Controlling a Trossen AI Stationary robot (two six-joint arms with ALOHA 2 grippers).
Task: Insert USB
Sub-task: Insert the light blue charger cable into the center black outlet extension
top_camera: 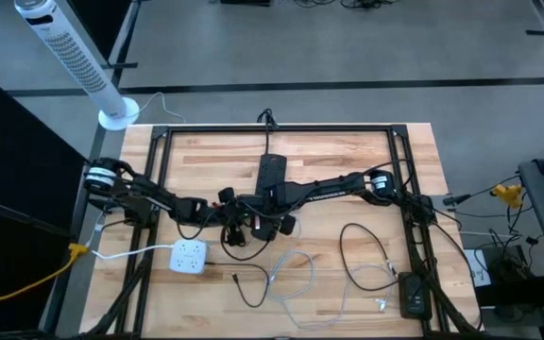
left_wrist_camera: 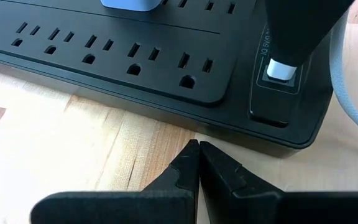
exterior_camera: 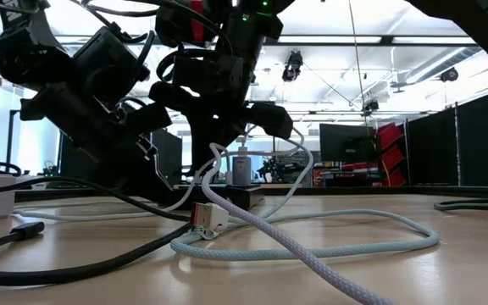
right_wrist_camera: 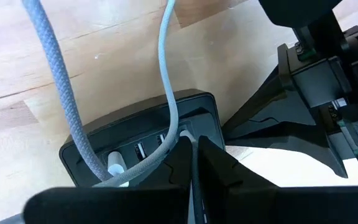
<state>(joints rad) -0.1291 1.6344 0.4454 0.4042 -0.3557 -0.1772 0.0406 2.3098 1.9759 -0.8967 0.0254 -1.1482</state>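
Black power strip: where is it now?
The power strip lies at table centre in the high view, just behind where both shut grippers meet, the left gripper at its end by the USB ports.

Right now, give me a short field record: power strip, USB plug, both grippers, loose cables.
power strip: black, flat on the wooden table
USB plug: white, seated at the strip's end port
left gripper: shut, empty, just short of the strip's edge
right gripper: shut, over the strip's USB end
pale braided cable: runs from the strip's ports across the table
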